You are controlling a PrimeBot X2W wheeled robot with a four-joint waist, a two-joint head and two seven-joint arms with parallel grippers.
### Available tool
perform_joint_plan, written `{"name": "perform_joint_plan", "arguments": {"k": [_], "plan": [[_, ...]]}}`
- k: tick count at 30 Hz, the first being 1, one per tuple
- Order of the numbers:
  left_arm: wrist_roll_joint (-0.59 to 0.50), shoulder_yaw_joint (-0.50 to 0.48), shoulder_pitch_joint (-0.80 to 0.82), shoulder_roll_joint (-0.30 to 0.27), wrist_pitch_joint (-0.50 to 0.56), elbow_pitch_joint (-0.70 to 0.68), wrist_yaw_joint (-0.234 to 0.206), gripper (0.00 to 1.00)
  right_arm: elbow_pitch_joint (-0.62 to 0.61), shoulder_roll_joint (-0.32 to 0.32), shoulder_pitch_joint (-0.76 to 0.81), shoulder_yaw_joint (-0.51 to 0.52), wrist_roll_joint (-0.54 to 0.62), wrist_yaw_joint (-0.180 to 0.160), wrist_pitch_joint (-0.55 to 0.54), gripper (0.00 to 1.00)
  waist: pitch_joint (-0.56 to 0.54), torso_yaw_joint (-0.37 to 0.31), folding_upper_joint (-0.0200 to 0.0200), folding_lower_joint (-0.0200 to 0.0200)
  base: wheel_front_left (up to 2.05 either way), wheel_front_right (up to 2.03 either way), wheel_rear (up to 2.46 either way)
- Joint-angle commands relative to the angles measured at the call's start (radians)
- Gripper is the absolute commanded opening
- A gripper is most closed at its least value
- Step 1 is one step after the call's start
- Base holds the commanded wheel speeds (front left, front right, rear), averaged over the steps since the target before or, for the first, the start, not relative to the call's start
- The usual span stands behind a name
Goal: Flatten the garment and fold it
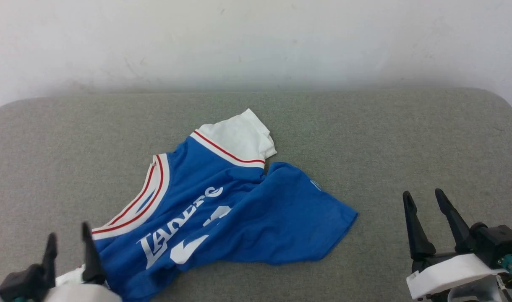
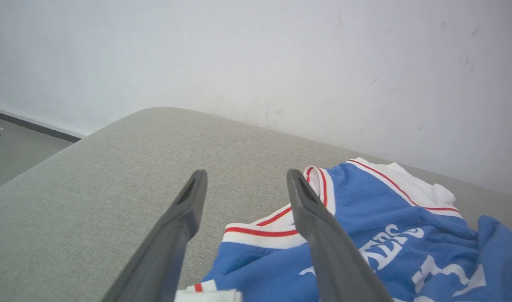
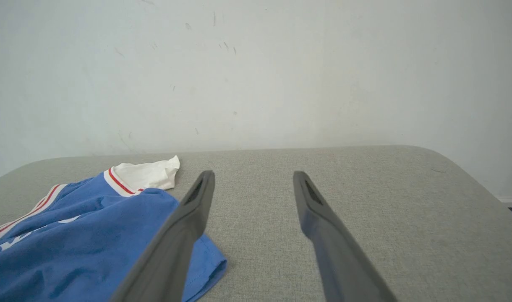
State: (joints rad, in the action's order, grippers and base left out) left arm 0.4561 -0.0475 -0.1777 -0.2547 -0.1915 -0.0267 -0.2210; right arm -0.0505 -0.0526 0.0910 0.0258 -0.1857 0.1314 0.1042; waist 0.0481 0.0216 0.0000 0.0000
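Note:
The garment point(image 1: 235, 209) is a royal-blue jersey with white lettering, a white red-striped collar and a white sleeve. It lies crumpled on the grey padded table point(image 1: 365, 134), left of centre. My left gripper point(image 1: 69, 239) stands open at the lower left, right at the garment's near collar corner, with nothing between its fingers. In the left wrist view the garment point(image 2: 365, 235) lies under and right of the left gripper point(image 2: 246, 178). My right gripper point(image 1: 424, 199) is open at the lower right, apart from the cloth. In the right wrist view the right gripper point(image 3: 253, 178) is over bare table beside the garment's hem point(image 3: 92, 235).
A white wall point(image 1: 256, 37) rises behind the table's far edge. The table has rounded far corners, and a strip of floor point(image 2: 16, 155) shows past its left side. Bare cloth surface lies to the right of the garment and behind it.

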Motion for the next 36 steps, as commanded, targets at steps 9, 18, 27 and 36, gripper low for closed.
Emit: {"name": "perform_joint_plan", "arguments": {"k": [9, 18, 27, 36], "plan": [[-0.103, 0.137, 0.084, 0.033, -0.062, -0.043, 0.089, 1.00, 0.072, 0.002, -0.052, 0.001, -0.016, -0.001, -0.053, 1.00, -0.013, 0.007, 0.0000, 0.0000, 0.00, 0.00, 0.00], [-0.157, 0.182, 0.098, 0.054, -0.068, -0.028, 0.094, 1.00, 0.301, -0.033, -0.227, -0.115, -0.102, -0.001, -0.302, 1.00, 0.008, 0.057, 0.0000, 0.0000, 0.00, 0.00, 0.00], [-0.176, 0.215, 0.159, 0.078, -0.069, 0.005, 0.103, 1.00, 0.572, -0.102, -0.496, -0.255, -0.203, -0.001, -0.496, 1.00, 0.060, 0.146, 0.0000, 0.0000, 0.00, 0.00, 0.00], [-0.188, 0.222, 0.189, 0.109, -0.070, 0.024, 0.116, 1.00, 0.840, -0.129, -0.633, -0.431, -0.343, -0.001, -0.693, 0.46, 0.083, 0.201, 0.0000, 0.0000, 0.00, 0.00, 0.00]]}}
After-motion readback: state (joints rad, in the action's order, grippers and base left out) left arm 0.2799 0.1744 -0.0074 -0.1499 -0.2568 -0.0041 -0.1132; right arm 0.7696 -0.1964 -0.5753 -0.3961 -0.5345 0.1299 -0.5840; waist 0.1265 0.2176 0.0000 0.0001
